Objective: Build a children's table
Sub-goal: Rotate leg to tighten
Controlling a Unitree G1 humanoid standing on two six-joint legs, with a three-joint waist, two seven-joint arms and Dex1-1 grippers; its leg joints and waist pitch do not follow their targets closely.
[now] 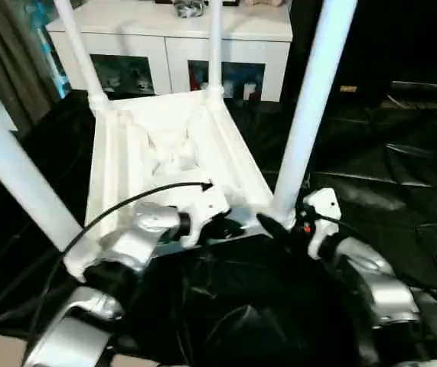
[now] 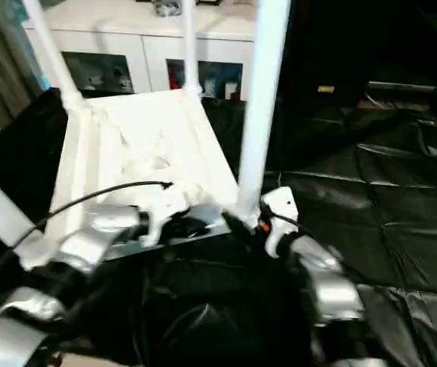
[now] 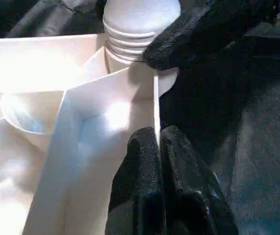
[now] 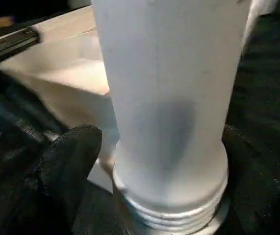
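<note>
Silver forearms frame the work from below, and between them the small all-white plastic children's table (image 1: pixel 164 164) lies upside down on the black-covered work table (image 1: pixel 402 191), ribbed underside up, four white tubular legs rising from its corner sockets.

Left gripper (image 3: pixel 157 142): its two black fingers are pinched together on the thin white edge wall of the tabletop at the near side, steadying the piece.

Right gripper (image 1: pixel 279 227): its fingers stand wide, one black finger (image 4: pixel 68 164) to one side of the near right leg (image 1: pixel 310 107) and not clamping it. In the right wrist view the leg's threaded end (image 4: pixel 171 208) sits at the socket with its ridges exposed (so, as a judgement, the leg is not fully seated).

Step in hand, as judged: driving this leg home.
- Keep the left pinch firm so the tabletop cannot rotate or slide on the slack black cover.
- Re-close the right fingers squarely on the tube, low near the socket, and turn without tilting the leg, or the thread may cross.
- Stop when the ridges are hidden.

Surroundings: a white cabinet (image 1: pixel 172 46) with glass-fronted compartments stands behind the table. A black cable (image 1: pixel 126 202) runs over the left wrist near the tabletop edge; keep it from snagging. Folds in the cover beside the socket could catch the lower finger.
</note>
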